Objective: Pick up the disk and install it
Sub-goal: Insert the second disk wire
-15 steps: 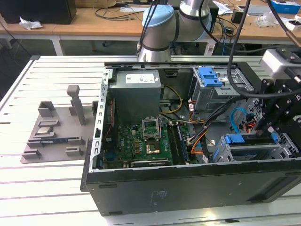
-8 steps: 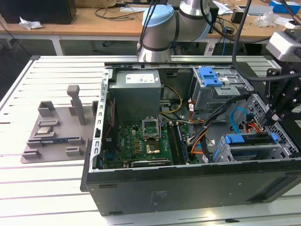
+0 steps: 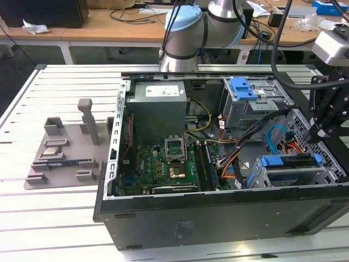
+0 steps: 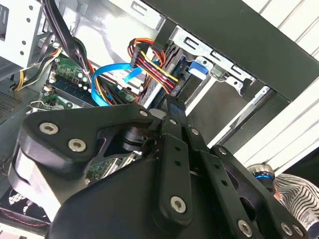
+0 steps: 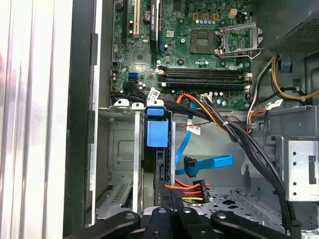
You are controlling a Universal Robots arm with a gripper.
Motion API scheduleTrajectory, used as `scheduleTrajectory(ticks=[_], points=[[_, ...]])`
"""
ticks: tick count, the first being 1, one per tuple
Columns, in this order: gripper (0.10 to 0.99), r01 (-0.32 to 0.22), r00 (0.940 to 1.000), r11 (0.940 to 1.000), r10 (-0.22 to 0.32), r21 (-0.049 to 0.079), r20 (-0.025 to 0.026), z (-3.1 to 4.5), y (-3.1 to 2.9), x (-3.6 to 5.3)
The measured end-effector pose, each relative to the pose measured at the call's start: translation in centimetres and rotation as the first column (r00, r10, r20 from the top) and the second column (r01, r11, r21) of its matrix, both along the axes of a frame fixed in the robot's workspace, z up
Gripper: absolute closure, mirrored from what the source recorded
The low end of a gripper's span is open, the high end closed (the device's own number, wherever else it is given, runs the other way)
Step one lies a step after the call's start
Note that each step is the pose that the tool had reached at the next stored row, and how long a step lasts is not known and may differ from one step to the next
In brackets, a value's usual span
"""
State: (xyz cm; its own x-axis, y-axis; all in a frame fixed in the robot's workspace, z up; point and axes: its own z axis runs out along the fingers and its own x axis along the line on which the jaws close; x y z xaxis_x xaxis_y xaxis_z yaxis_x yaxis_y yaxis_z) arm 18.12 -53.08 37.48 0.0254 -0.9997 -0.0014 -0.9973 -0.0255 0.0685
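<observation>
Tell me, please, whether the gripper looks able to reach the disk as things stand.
Probably yes: the gripper hangs close above the open-topped drive cage where the disk sits, with seemingly nothing between them. The coloured cables alongside might brush it.

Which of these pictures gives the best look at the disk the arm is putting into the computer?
The first wrist view: the disk stands edge-on in its metal bay, blue rail end facing the camera. The exterior view shows it smaller, lying in the bay beneath the gripper. The second wrist view shows part of it behind the linkage.
</observation>
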Motion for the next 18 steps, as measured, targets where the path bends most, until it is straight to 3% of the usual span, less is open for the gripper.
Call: scheduleTrajectory(ticks=[3,6,18], points=[[0.98,0.0,1.0,1.0,0.0,0.0,0.0,0.0,0.0,0.0],[0.784,0.0,1.0,1.0,0.0,0.0,0.0,0.01,0.0,0.0],[0.784,0.0,1.0,1.0,0.0,0.0,0.0,0.42,0.09,-0.28]])
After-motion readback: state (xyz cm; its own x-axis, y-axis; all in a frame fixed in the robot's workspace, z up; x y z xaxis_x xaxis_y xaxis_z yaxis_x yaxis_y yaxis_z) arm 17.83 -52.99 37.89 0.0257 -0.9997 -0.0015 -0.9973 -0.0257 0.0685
